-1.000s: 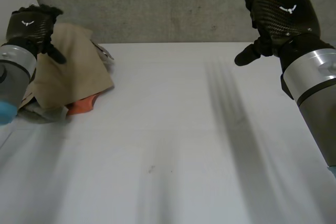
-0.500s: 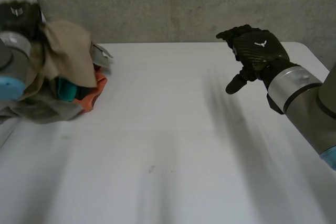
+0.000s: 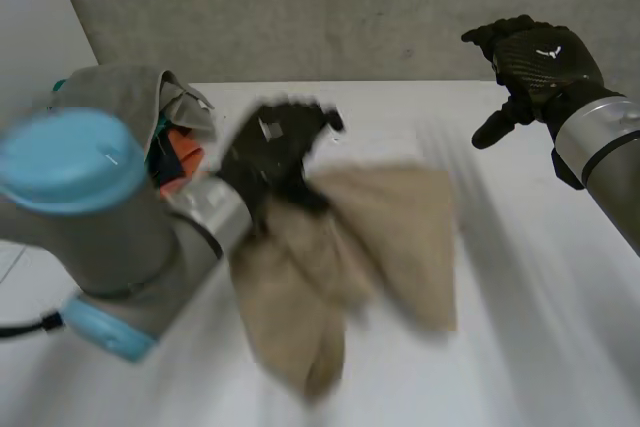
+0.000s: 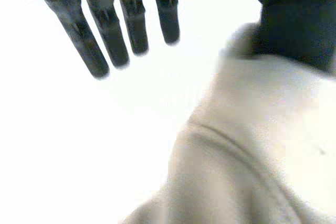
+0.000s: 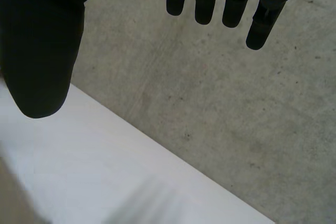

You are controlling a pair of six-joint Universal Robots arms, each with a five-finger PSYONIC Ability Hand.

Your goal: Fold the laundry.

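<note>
- Beige cloth (image 3: 350, 247) hangs from the left hand (image 3: 275, 147), by the thumb, fingers (image 4: 107, 35) straight.
- Right hand (image 3: 540, 57) hovers spread, holding nothing.
- Laundry pile (image 3: 130, 97) sits on the bench (image 3: 540, 287).

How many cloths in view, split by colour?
Beige cloth: 1
Grey-olive cloth: 1
Orange cloth: 1
Teal cloth: 1
Dark cloth: 1
Total: 5 that can be told apart; others may lie hidden under the grey-olive one.
</note>
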